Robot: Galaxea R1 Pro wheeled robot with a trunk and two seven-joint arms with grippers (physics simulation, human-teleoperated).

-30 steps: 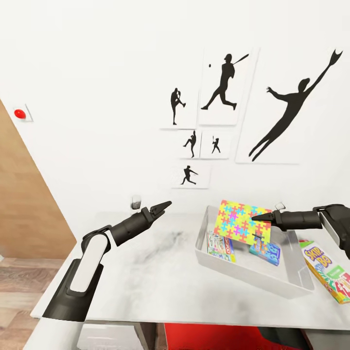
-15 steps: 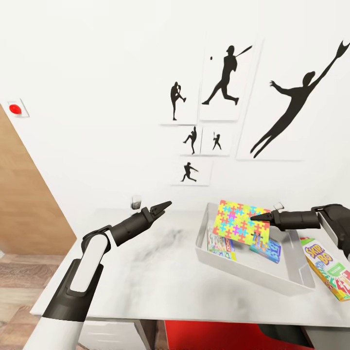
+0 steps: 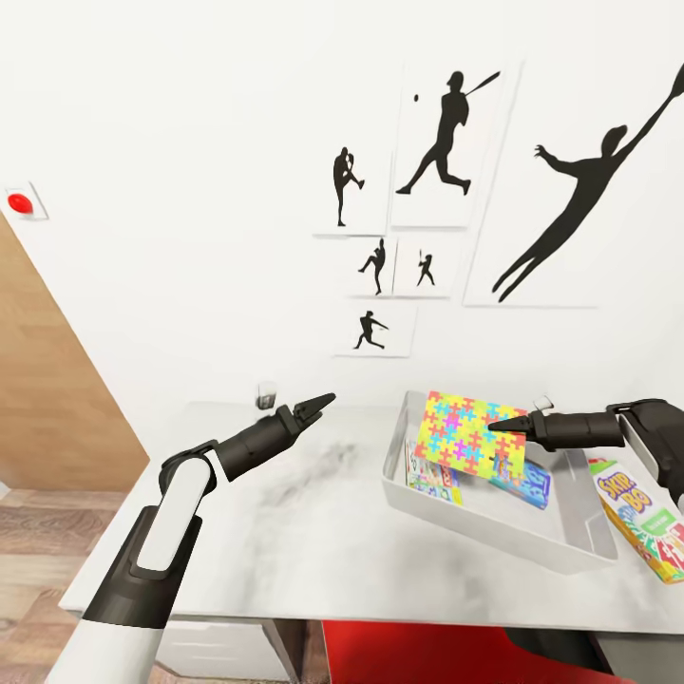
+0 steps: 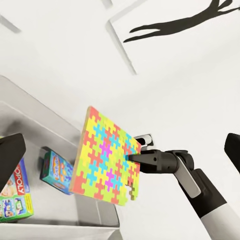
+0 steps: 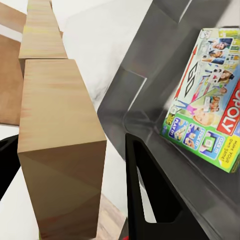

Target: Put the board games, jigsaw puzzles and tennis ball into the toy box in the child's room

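— Holding a jigsaw (image 3: 464,433) over the tub (image 3: 480,524); our right claw (image 3: 496,427) is shut on its edge, so the sheet hangs tilted above the two games in the tub, one green-edged (image 3: 430,475), one blue (image 3: 524,483).

— And the left claw (image 3: 323,403)?

— Beside the tub, over bare desk (image 3: 313,541), empty; its jaws look nearly closed, we judge, parked out of the way; a yellow-orange game (image 3: 646,518) waits just outside the tub's right side.
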